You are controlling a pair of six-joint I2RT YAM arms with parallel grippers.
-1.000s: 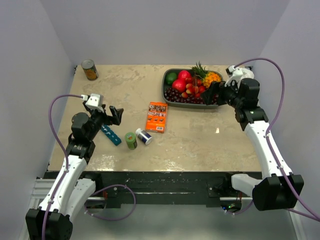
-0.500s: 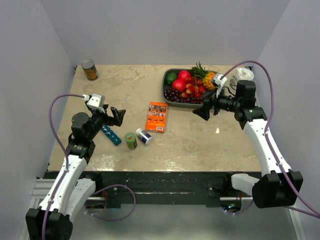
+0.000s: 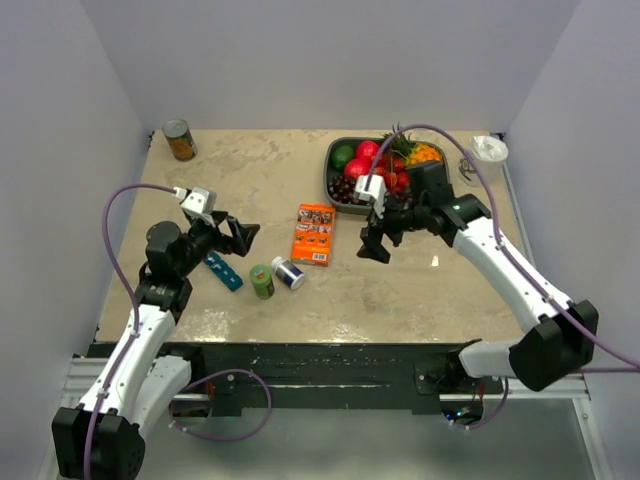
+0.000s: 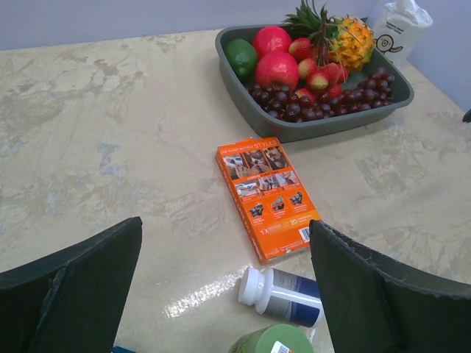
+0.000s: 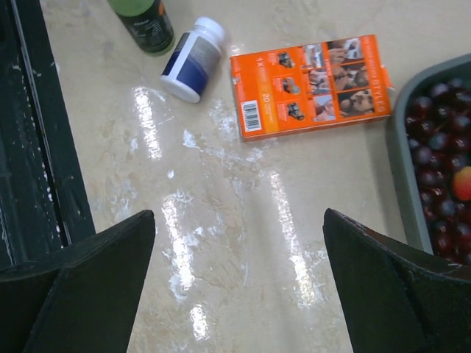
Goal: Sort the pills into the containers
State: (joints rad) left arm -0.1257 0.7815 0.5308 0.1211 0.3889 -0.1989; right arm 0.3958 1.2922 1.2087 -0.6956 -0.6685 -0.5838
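Observation:
The teal-blue pill-organizer strip (image 3: 221,270) lies on the table at the left, just below my left gripper (image 3: 243,234), which is open and empty above it. A white pill bottle with a blue label (image 3: 288,273) (image 4: 281,295) (image 5: 191,59) lies on its side beside an upright green bottle (image 3: 262,281) (image 4: 272,341) (image 5: 143,24). My right gripper (image 3: 374,244) is open and empty over bare table, right of the orange box (image 3: 314,233). No loose pills show.
The orange box (image 4: 268,195) (image 5: 313,85) lies flat mid-table. A grey fruit tray (image 3: 333,178) (image 4: 294,132) (image 5: 401,169) stands at the back right, a tin can (image 3: 179,139) at the back left, a white cup (image 3: 489,149) at the far right corner.
My right arm has swung left and forward from beside the fruit tray to over the table middle, near the orange box. My left gripper has edged slightly right.

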